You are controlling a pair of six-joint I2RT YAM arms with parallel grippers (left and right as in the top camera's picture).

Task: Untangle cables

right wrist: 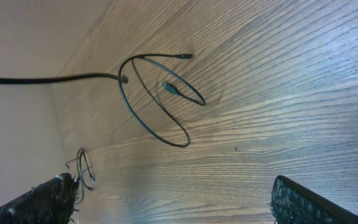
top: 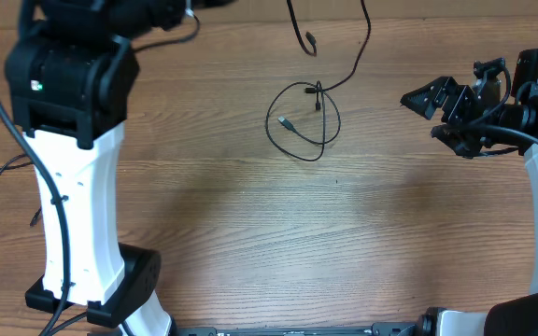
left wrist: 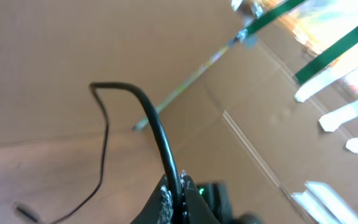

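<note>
Currently the left gripper [left wrist: 178,198] is pinching shut on one cable [left wrist: 155,124], which is arching up out of its fingers. The right gripper [right wrist: 179,208] is hanging wide open, holding nothing. The held cable's lower part is lying looped on the table [top: 344,233], upper centre of the overhead frame.

Judgement: the left should be lifting slowly while the right is pinning the loop.

The overhead view is cropping out the left fingers; the left wrist view is showing that grip.

Bare tabletop [top: 344,233] across centre and lower middle of overhead frame, passable. Looped cable [top: 304,121] in upper centre. Left arm [top: 73,168] filling left side, right gripper [top: 419,115] at right edge.
</note>
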